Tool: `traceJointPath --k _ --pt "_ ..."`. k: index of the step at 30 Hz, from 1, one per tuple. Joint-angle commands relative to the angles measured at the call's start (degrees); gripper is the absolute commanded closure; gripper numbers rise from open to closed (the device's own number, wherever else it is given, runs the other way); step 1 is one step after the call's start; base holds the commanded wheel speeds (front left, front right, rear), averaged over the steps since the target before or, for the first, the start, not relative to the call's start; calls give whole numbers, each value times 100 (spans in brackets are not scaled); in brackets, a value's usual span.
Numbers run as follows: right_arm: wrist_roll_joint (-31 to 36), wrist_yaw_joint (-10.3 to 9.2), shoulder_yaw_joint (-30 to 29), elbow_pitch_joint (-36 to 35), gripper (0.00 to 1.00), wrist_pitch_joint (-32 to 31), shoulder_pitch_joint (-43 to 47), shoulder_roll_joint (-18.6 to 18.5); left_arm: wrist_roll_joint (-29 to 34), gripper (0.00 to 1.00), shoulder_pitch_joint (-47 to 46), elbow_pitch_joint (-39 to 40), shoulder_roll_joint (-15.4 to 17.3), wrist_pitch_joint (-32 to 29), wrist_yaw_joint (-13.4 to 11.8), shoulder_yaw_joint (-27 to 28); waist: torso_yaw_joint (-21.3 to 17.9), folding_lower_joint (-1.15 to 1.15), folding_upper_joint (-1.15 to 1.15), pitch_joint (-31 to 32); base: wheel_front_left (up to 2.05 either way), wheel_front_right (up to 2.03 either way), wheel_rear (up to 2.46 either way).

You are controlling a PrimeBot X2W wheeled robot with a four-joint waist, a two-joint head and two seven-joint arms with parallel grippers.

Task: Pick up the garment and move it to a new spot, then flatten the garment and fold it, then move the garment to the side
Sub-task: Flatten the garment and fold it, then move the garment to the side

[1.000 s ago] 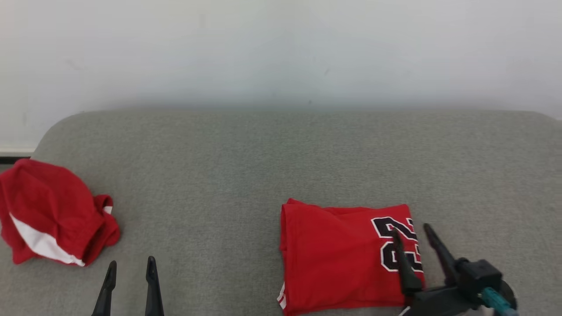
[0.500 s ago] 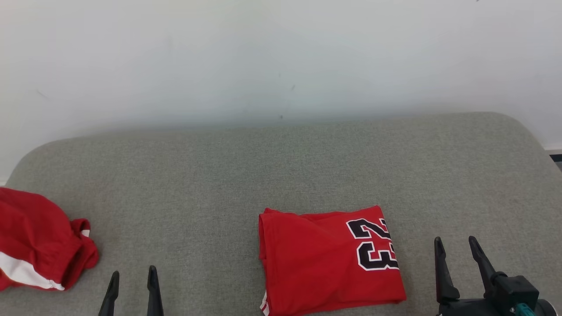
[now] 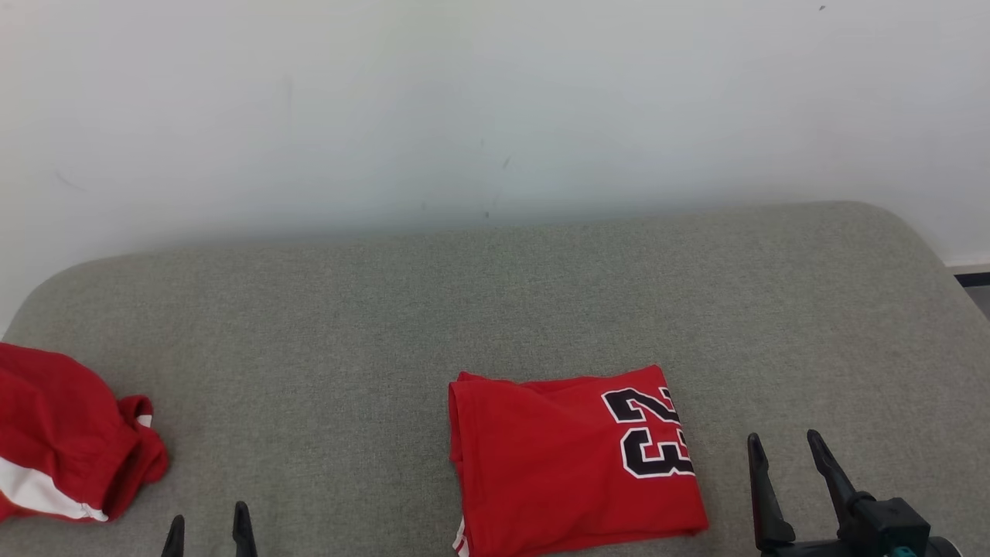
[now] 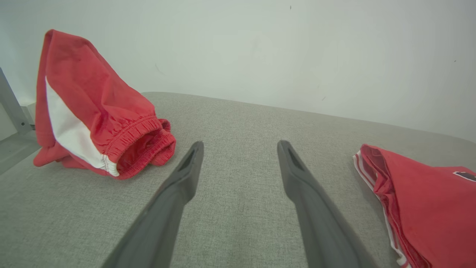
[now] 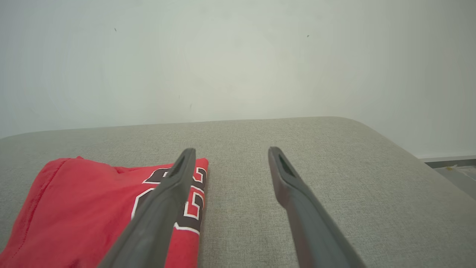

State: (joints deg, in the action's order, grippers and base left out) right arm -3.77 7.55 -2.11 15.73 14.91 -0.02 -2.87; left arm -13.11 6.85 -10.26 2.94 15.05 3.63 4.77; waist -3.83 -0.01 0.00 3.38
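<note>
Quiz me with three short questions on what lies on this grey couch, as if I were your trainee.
1. True or false: the right hand is gripping the folded jersey.
2. Which number is printed on the jersey? A) 23 B) 45 C) 7
3. Fill in the blank: the crumpled shorts lie on the couch at the robot's ____ side.

Key
1. False: the right hand is open and beside the jersey.
2. A
3. left
</note>
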Motion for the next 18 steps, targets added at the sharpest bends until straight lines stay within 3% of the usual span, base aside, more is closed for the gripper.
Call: traceJointPath --k 1,18 --pt "-6 -14 6 4 0 26 66 -3 24 0 54 -15 -7 14 18 19 1 1 0 0 0 0 0" --pt "-128 -14 64 8 0 30 71 -3 35 0 57 51 -7 14 6 15 -44 1 0 -47 0 0 0"
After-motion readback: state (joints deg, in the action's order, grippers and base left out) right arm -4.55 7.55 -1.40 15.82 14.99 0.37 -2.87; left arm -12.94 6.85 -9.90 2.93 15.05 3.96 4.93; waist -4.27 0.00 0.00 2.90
